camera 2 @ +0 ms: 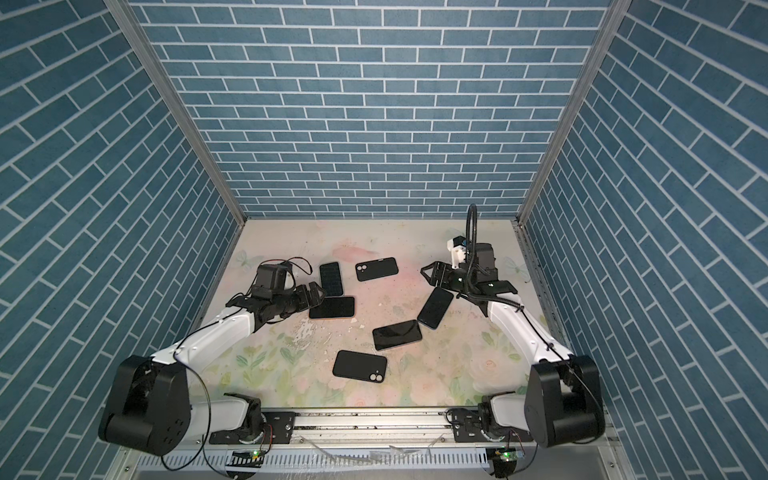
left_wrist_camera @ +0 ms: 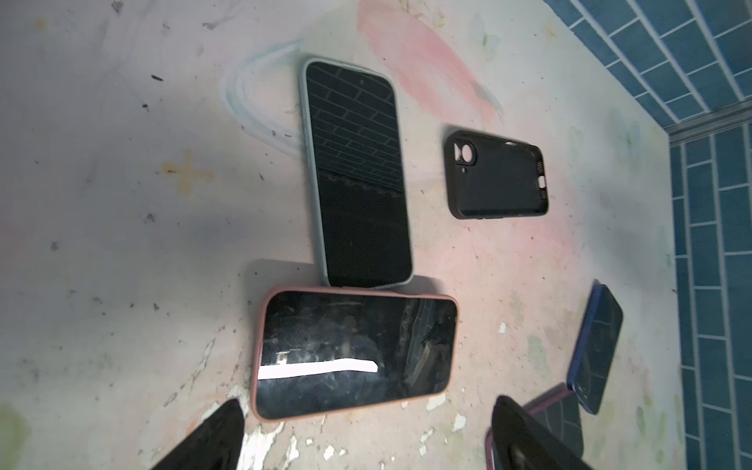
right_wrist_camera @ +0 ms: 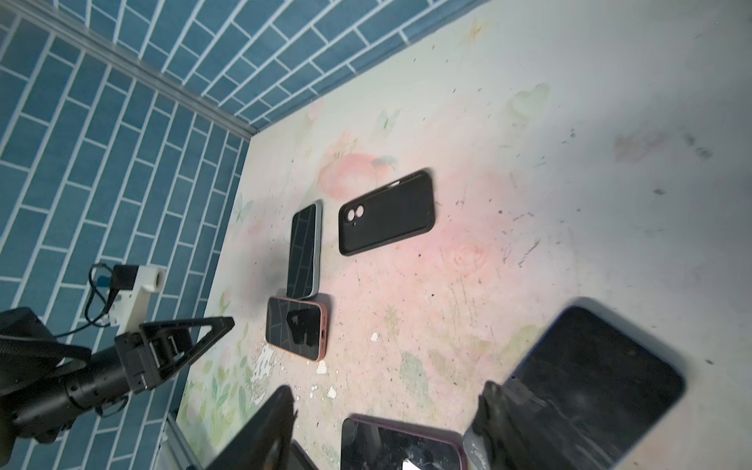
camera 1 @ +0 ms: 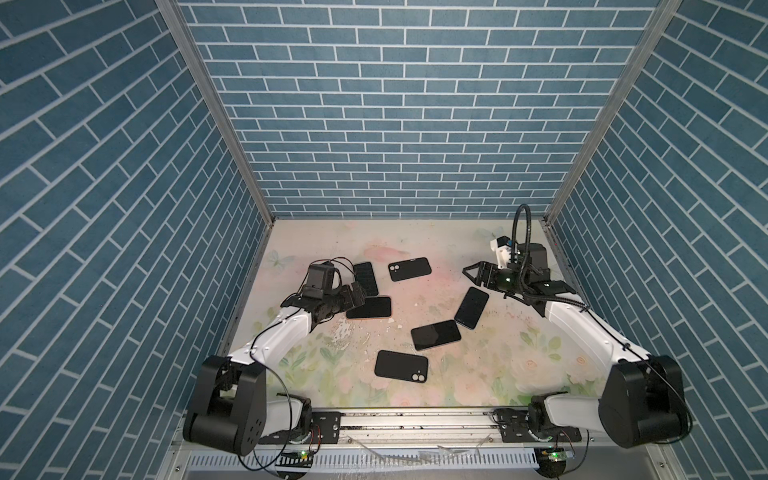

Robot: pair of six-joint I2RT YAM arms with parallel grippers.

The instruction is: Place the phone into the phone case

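Nearest the front edge of the tabletop (camera 1: 415, 241) lies a black phone case (camera 1: 401, 365), flat and apart from everything else; a second black case (camera 1: 409, 269) lies at the far middle. Left of centre, the left end effector (camera 1: 359, 294) hovers with its jaws wide and empty over the left end of a pink-rimmed phone (left_wrist_camera: 354, 350). A grey-rimmed phone (left_wrist_camera: 358, 175) touches that phone's far long edge and perhaps overlaps it. On the right, the right end effector (camera 1: 471, 277) hangs above the tabletop with its fingers apart, holding nothing, just beyond a blue-edged phone (camera 1: 471, 307); a purple-rimmed phone (camera 1: 435, 334) lies nearer. The pink-rimmed phone is probably the one in hand. It looks like a stiff, dense slab with a slick, breakable glass face, and it lies flat, so little edge is offered. The best hold is likely across its short width, on the rim of the long sides, near the middle. Either case should be light and pliable, apt to slide when pressed, so it likely wants pinning at its rim.
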